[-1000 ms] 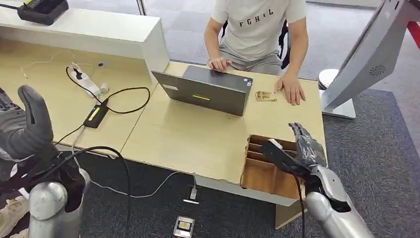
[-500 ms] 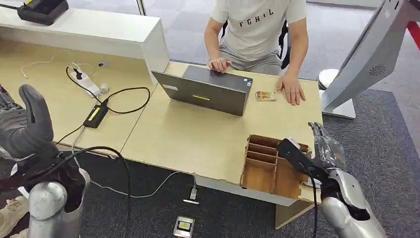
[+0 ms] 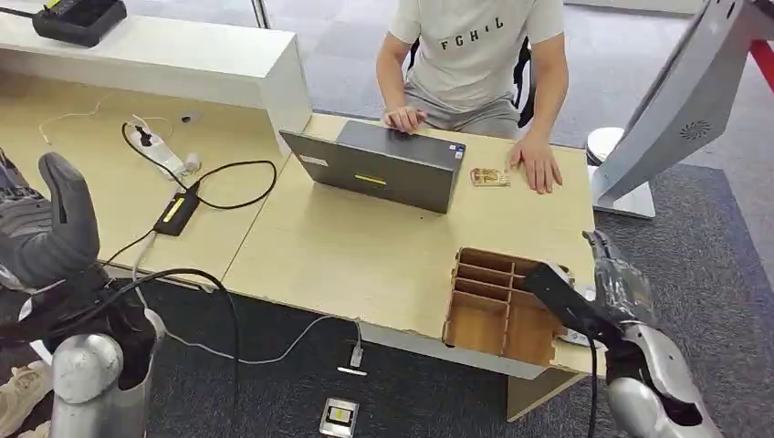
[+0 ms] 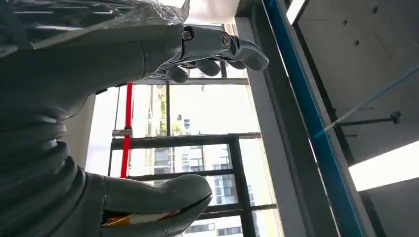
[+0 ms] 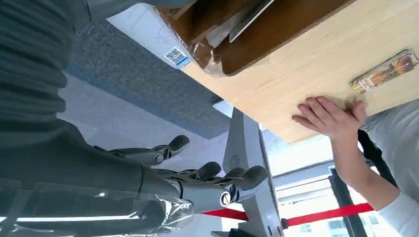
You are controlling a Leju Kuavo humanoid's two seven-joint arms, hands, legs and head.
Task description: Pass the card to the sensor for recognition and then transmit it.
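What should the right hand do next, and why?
Probably swing the right hand toward the robot's left, over the wooden box, then lower it to a slot. The hand holds nothing, its fingers are spread, and it hangs beside the box past the desk edge, so no card is picked up yet.

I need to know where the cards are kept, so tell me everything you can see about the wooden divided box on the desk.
The wooden box is an open-topped brown tray of thin plywood-like panels, with slats dividing it into several narrow slots and larger compartments. It sits flat at the near right corner of the light wood desk, its front flush with the desk edge. The right hand hovers at its right side; contact cannot be told. Pale cards seem to stand in it.
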